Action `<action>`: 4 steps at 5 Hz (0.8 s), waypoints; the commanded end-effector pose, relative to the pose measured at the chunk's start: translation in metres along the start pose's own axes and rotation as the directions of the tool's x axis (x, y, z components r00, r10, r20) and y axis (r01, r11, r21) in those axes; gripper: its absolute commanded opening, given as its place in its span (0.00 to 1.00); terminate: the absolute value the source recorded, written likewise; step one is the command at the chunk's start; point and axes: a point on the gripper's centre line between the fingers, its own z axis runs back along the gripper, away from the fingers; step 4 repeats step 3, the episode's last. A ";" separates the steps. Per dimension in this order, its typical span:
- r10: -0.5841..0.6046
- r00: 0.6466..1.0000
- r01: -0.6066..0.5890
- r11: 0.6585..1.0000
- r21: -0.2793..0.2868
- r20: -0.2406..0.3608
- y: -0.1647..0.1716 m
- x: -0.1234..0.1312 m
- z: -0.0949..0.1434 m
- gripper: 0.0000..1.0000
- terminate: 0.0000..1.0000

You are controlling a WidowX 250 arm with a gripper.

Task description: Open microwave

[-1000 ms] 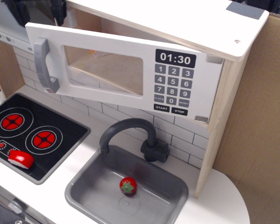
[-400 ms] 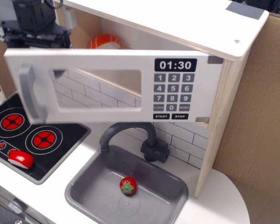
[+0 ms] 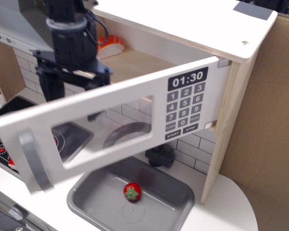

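The microwave (image 3: 183,62), a wide wooden box with a white top, sits high on the right of the toy kitchen, above the sink (image 3: 173,190); its white door (image 3: 111,125) stands swung far out toward the camera, hinged at the right edge, so that the wooden interior lies exposed; the door carries a clear window (image 3: 108,130), a grey curved handle (image 3: 34,161) at its free left end, a grey number keypad (image 3: 183,109) and a black clock display (image 3: 188,78) reading 01:30; inside the cavity, at the back left, lies an orange-and-white toy food piece (image 3: 110,44); the black tool (image 3: 72,91) hangs in front of the open cavity at the left, just behind the upper edge of the door, its two fingers (image 3: 49,86) pointing down and spread apart with nothing between them; a red toy strawberry (image 3: 132,191) with a green top rests in the grey sink basin; a dark curved faucet (image 3: 159,155) shows partly behind the door; a black stovetop (image 3: 2,130) lies at the left on the white desk (image 3: 231,207); brown cardboard (image 3: 269,125) stands at the right.
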 end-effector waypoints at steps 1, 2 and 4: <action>0.036 0.994 -0.038 0.999 0.017 0.101 -0.008 0.010 0.015 1.00 0.00; 0.101 0.988 -0.100 0.995 -0.011 0.116 0.002 0.023 0.021 1.00 0.00; 0.113 0.986 -0.110 0.993 -0.032 0.120 -0.005 0.033 0.024 1.00 1.00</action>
